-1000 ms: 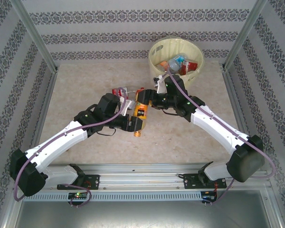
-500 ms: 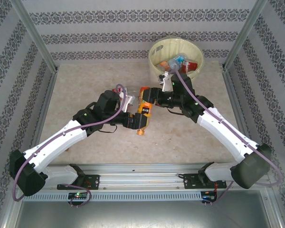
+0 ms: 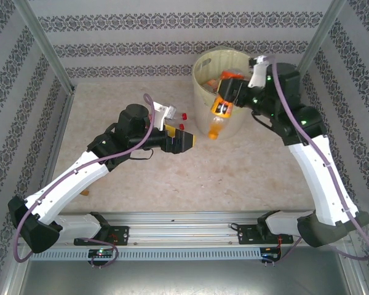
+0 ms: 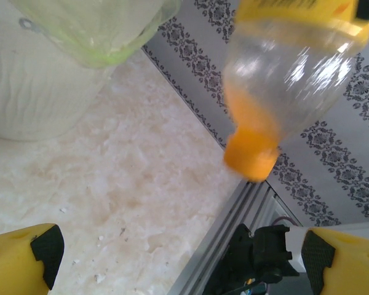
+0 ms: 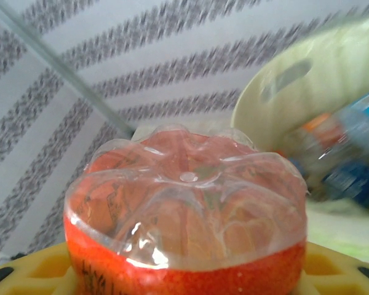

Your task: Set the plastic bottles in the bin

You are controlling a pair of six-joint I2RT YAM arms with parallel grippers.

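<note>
Bottle (image 3: 218, 117), orange and cap-down, hung by the bin (image 3: 200, 92) rim, clamped in the right fingers (image 3: 232, 91); left fingers (image 3: 184, 139) gaped wide above the worktop (image 3: 234, 172).

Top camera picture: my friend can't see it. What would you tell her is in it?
The right gripper holds an orange-capped bottle, cap pointing down, right by the near side of the big pale-yellow bin. The left gripper hangs open over the pale stone-look table with nothing between its fingers.
</note>
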